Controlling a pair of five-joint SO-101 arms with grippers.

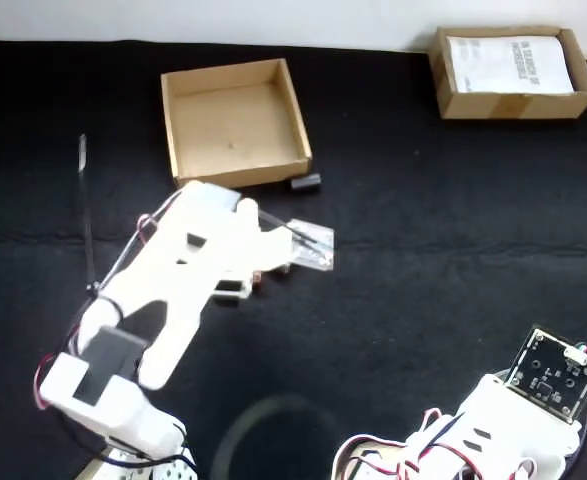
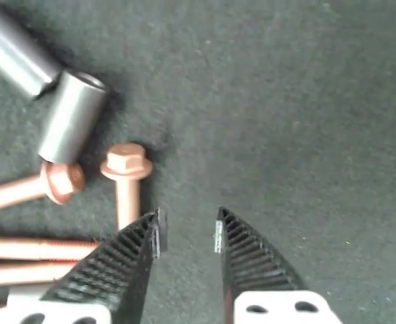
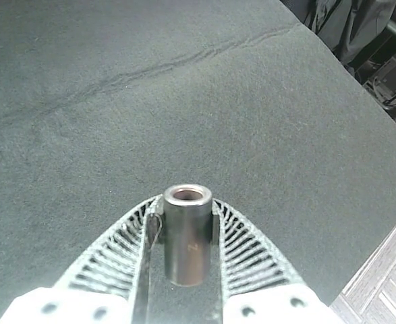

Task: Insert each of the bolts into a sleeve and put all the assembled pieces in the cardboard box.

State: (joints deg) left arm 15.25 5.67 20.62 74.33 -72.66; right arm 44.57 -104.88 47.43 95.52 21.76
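Your right arm (image 1: pixel 503 420) sits folded at the near right of the bench (image 1: pixel 423 250). The right tool (image 3: pixel 186 206) is clamped on a sleeve (image 3: pixel 186 243) whose long axis runs along the fingers, with the open bore at the tips. Your left arm (image 1: pixel 188 270) stretches toward the middle, and the left tool (image 2: pixel 187 233) is parted and holds nothing. One fingertip (image 2: pixel 144 236) is beside a bolt (image 2: pixel 125 182) whose hex head points away from the tool, and the cardboard box (image 1: pixel 233 125) lies just beyond.

Left gripper (image 2: pixel 187 223) agape; right gripper (image 3: pixel 187 206) clamped
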